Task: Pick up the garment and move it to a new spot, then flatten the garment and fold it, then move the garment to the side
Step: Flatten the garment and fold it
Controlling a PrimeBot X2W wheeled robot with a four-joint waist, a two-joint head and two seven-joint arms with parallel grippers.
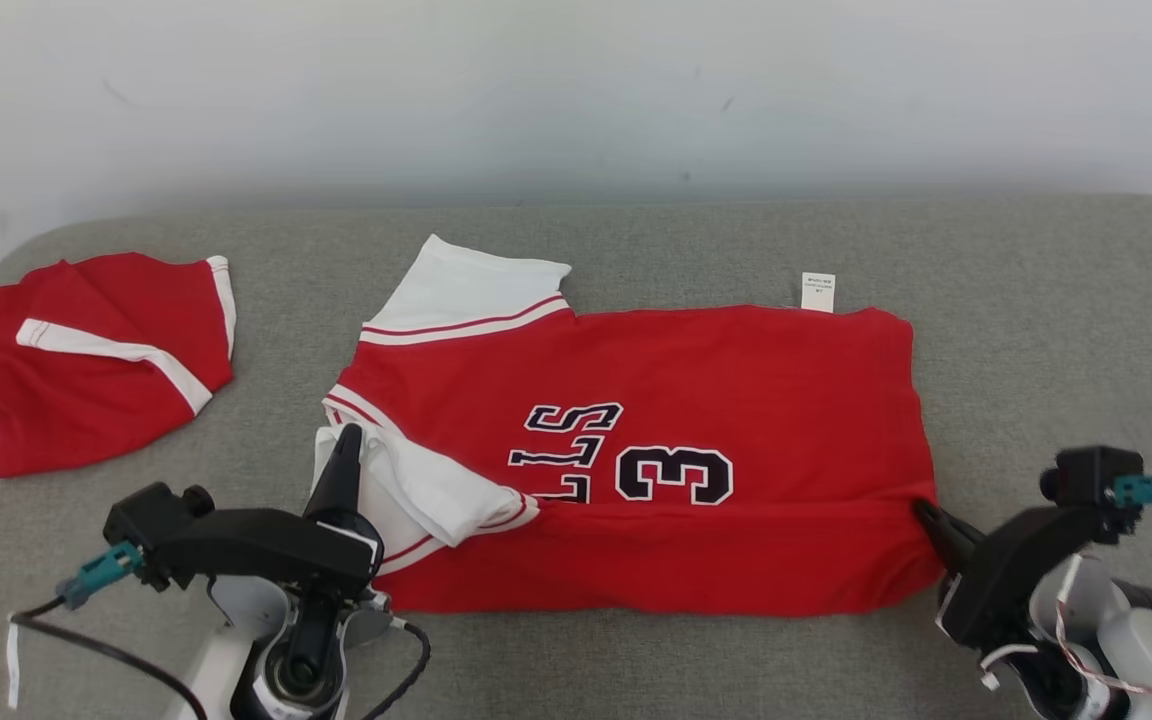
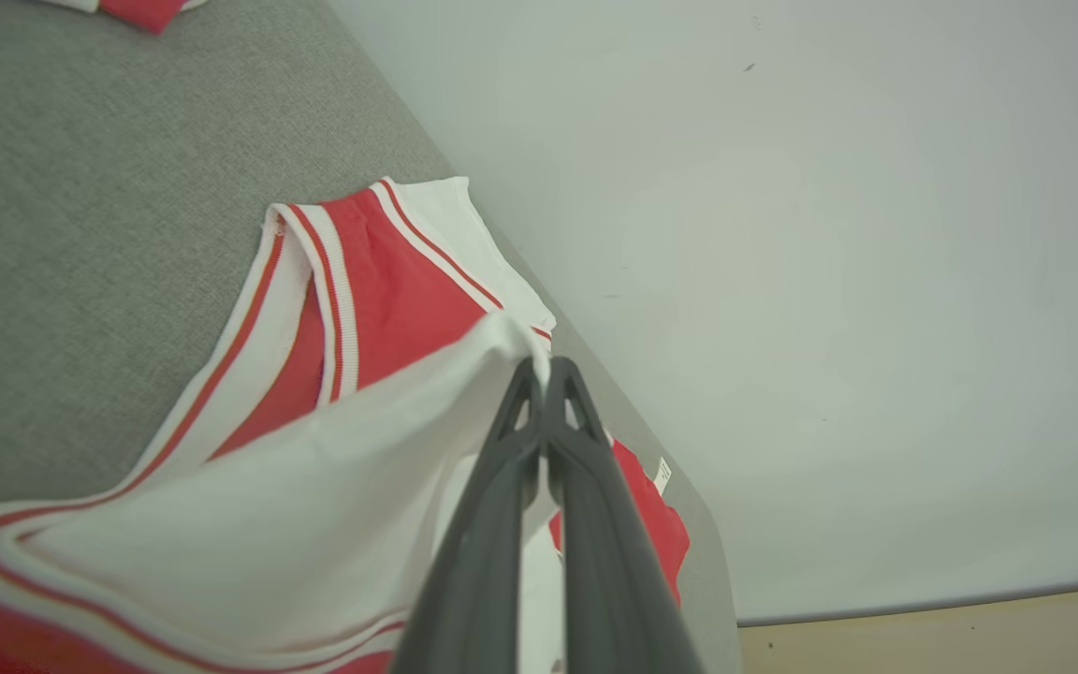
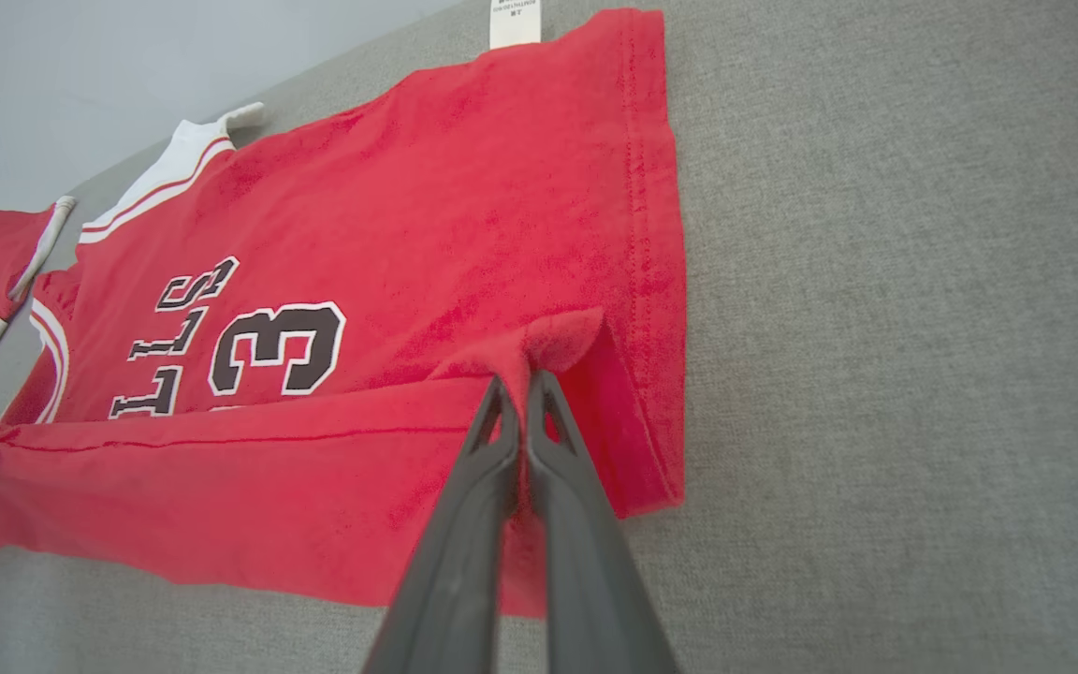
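Across the middle of the head view, the grey padded table (image 1: 1036, 300) carries the garment (image 1: 736, 380), a red jersey spread lengthwise from left to right. A long crease runs through its lower part between the two grippers. Toward the upper left of the frame a second red garment (image 1: 86, 360) lies well apart and is not involved. At the lower left, the white sleeve (image 1: 436, 490) sits bunched on the red body. The left gripper (image 1: 344, 445), at the lower left, is clamped tight on a pinch of that white sleeve cloth. The left wrist view confirms this, with cloth drawn up to the fingertips. The right gripper (image 1: 926, 512), at the lower right, is clamped on a small raised ridge of red cloth just inside the hem at the jersey's right end. Judgement: the step in hand is the lengthwise fold of the near edge over the body. To do it well, both arms should lift only enough to clear the cloth beneath. Their grippers should first open and let the edge go so that the fold stays in place. The carried edge lies across the lettering, well short of the far edge and the small white label (image 1: 817, 292). Risk noted: the left pinch appears to hold sleeve cloth alone, so the red body may have lagged behind it.
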